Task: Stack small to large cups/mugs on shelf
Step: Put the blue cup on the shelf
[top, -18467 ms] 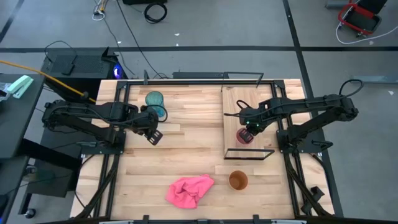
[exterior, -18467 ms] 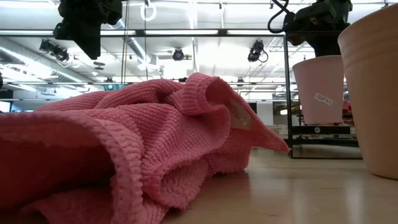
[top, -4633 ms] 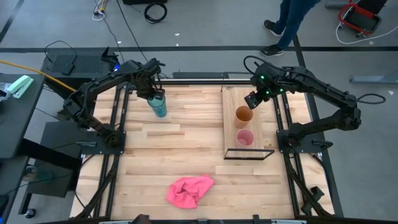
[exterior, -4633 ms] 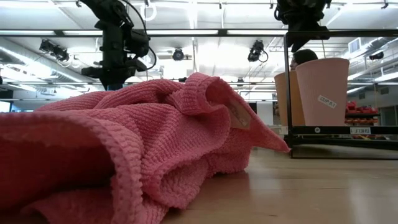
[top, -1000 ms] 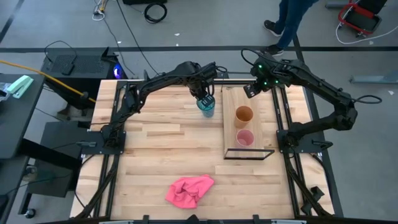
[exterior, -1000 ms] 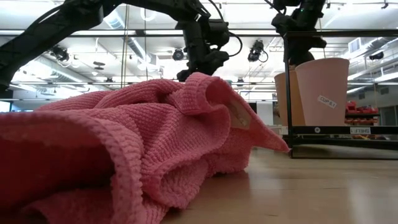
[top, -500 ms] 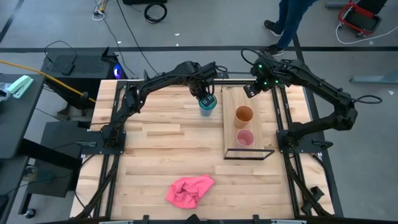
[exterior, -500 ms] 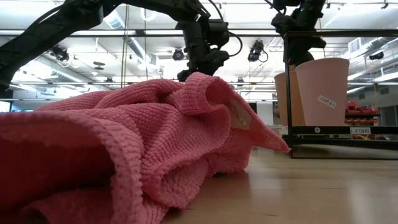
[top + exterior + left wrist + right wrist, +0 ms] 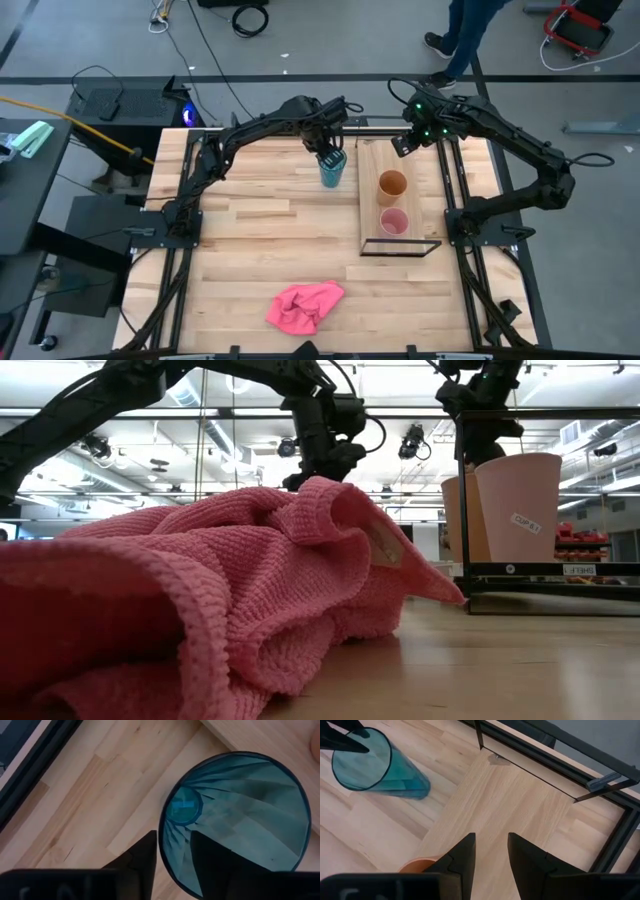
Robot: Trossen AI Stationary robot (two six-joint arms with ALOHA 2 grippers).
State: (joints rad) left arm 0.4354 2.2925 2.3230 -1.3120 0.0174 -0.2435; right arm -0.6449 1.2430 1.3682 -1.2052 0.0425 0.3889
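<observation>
Your left gripper [image 9: 331, 157] is open around the rim of the tall translucent teal plastic cup [image 9: 331, 171], one finger inside the wall and one outside, as the left wrist view shows [image 9: 235, 820]. Since a second ago the cup has barely shifted; it sits on the plank tabletop [image 9: 260, 240] just beside the near-left edge of the long light wooden shelf board [image 9: 405, 150], not on it. Compare that with some seconds back, when you held it far over at the table's left rear.

Your right gripper [image 9: 398, 146] hovers above the far end of the shelf with its fingers [image 9: 462, 855] parted and nothing between them; it has not moved in the last second.

On the shelf, the medium orange plastic cup [image 9: 392, 184] stands behind the small pink plastic cup [image 9: 395, 221], the two near each other, unchanged since some seconds back. In the low view the pink cup [image 9: 522, 505] overlaps the orange one [image 9: 460, 510].

The crumpled pink cloth [image 9: 305, 305] lies at the front of the table where it was. A person [image 9: 470, 30] stands on the floor beyond the table.
</observation>
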